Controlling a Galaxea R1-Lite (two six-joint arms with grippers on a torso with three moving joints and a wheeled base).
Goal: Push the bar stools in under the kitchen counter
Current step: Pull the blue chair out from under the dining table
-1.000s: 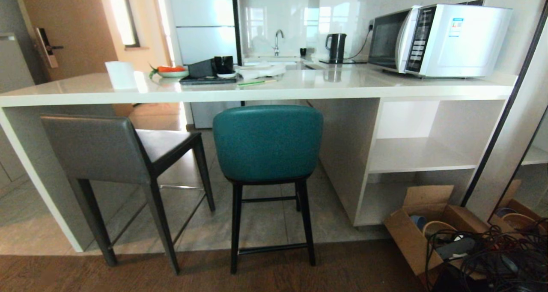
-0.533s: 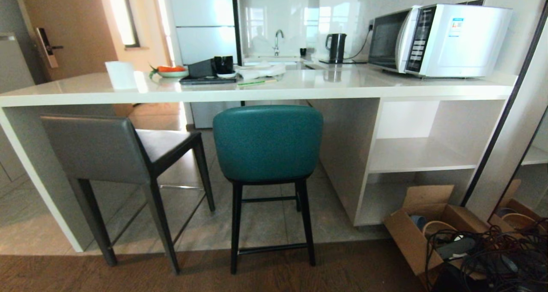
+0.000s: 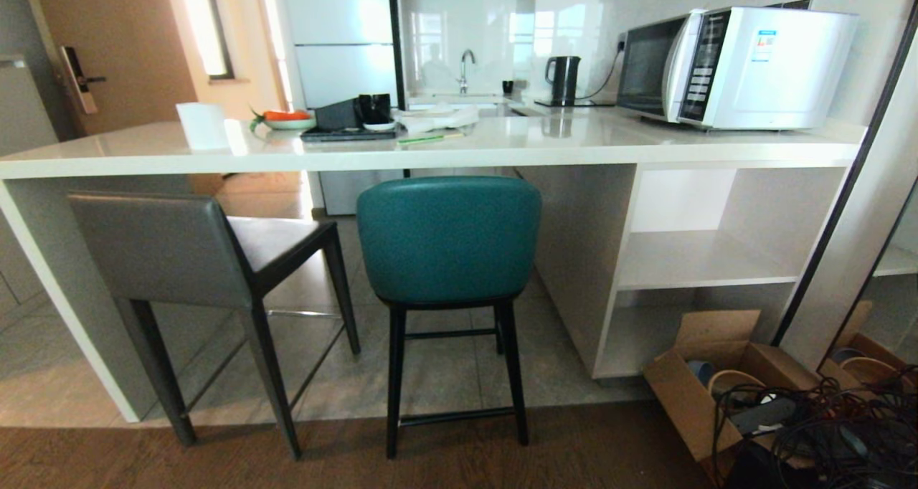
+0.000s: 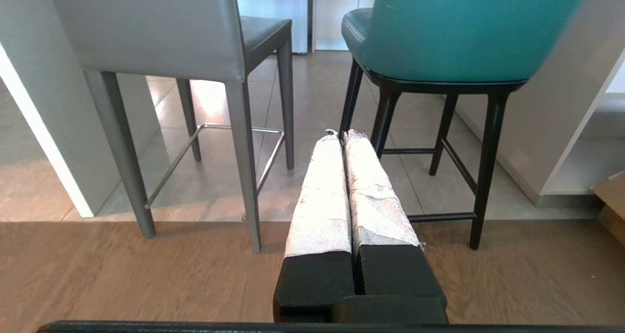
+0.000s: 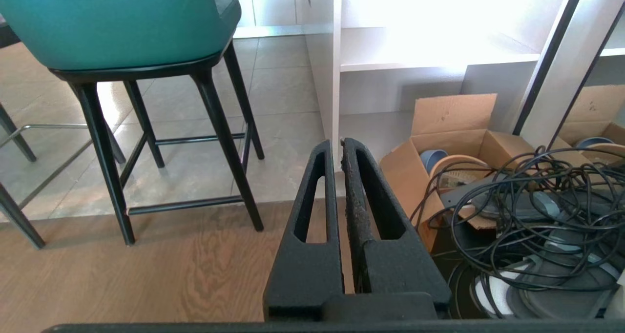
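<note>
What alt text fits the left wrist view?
The shut left gripper points at the floor between two bar stools: a grey stool turned at an angle and a teal stool, both with rear legs on wood flooring outside the kitchen counter's side panel.

Head cam high, facing fwd/down at kitchen counter [image 3: 430, 148], both stools in frame, wrist cams lower, facing down, left faces grey stool [image 4: 146, 30] + teal stool [image 4: 464, 30], right faces teal stool, shelves [image 5: 429, 54], teal stool shared by all.

Grey stool [image 3: 193, 259] and teal stool [image 3: 448, 241] upright on tile-and-wood floor [image 3: 445, 374].
</note>
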